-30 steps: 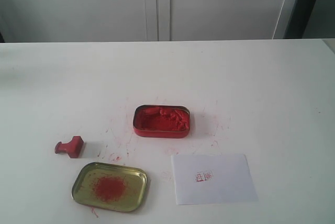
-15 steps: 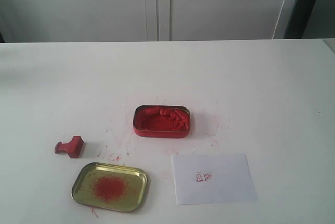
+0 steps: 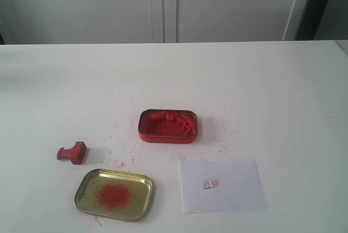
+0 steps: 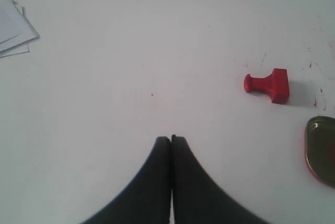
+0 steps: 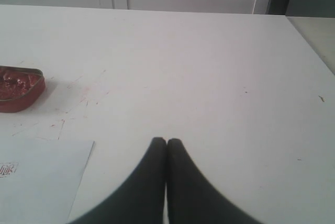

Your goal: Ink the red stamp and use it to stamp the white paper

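Note:
The red stamp (image 3: 72,153) lies on its side on the white table at the left, knob pointing left; the left wrist view shows the stamp (image 4: 268,85) too. The white paper (image 3: 222,185) lies flat at the front right with a small red imprint (image 3: 211,183); one corner of the paper (image 5: 39,182) shows in the right wrist view. My left gripper (image 4: 171,139) is shut on nothing, well away from the stamp. My right gripper (image 5: 166,141) is shut on nothing, well above the table. Neither gripper appears in the exterior view.
A red tin of ink paste (image 3: 167,126) sits mid-table, also visible as the tin (image 5: 18,88) in the right wrist view. A gold lid smeared with red (image 3: 114,194) lies front left. Loose white sheets (image 4: 13,28) lie off to one side. Red smudges (image 3: 117,163) speckle the table.

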Motion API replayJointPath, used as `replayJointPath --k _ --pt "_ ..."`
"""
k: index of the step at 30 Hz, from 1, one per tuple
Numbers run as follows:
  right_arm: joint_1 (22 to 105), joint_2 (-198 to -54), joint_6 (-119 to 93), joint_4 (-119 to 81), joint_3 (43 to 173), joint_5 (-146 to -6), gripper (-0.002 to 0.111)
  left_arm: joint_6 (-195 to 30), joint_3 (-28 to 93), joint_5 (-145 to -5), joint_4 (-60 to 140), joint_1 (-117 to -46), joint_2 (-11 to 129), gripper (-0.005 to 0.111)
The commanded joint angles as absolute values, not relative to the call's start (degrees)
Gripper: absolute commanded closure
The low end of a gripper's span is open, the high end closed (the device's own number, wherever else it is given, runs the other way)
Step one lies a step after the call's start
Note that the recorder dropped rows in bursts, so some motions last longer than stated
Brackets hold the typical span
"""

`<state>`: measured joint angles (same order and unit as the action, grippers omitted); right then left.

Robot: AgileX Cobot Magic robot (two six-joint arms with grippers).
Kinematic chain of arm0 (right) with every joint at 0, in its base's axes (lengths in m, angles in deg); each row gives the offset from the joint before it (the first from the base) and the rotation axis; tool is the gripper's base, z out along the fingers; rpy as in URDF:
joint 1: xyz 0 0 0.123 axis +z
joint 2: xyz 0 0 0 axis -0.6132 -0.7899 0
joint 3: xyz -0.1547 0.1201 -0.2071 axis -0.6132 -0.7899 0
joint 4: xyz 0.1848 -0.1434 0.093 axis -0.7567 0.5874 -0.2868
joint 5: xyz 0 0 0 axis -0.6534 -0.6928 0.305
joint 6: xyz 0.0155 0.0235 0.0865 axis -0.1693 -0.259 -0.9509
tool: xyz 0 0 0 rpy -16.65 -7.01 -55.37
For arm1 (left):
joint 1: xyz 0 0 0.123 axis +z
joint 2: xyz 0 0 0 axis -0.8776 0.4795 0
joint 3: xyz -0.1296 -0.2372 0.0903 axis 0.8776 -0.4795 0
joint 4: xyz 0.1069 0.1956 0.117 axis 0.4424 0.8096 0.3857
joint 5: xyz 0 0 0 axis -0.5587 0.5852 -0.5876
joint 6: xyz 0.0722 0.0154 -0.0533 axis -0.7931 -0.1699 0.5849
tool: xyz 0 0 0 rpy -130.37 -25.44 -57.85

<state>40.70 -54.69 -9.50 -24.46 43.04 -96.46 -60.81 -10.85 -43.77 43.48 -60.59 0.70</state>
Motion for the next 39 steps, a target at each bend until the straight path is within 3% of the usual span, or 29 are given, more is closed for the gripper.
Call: replayJointPath --k 1,7,39 --pt "40.76 -54.4 -9.34 -24.37 42.73 -95.68 0.108 -60.31 -13.38 -46.2 42.72 -60.32 -4.23 0.107" --pt "40.76 -54.4 -9.34 -24.37 42.73 -95.68 0.108 -60.31 -17.04 -48.62 42.61 -60.32 -10.65 0.107" --pt "40.76 -54.4 -9.34 -24.29 42.73 -95.68 0.108 -69.79 -22.35 -50.62 35.62 -60.32 -10.69 0.107"
